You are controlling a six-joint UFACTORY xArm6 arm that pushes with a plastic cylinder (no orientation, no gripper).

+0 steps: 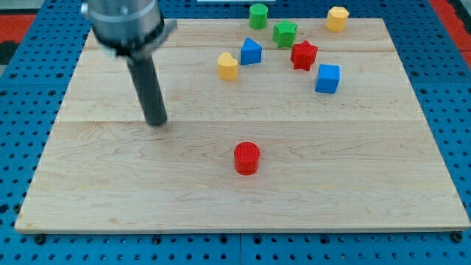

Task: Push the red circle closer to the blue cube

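The red circle [247, 157] lies on the wooden board [110, 191] a little below the middle. The blue cube [328, 78] sits up and to the view's right of it, well apart. My tip [156, 121] is low over the board to the view's left of the red circle and slightly above it, a clear gap away. It touches no block.
Near the view's top sit a red star [303, 54], a blue house-shaped block [251, 51], a yellow heart-like block [227, 65], a green circle [258, 15], a green star [285, 33] and a yellow hexagon [337, 18]. A blue pegboard [29, 81] surrounds the board.
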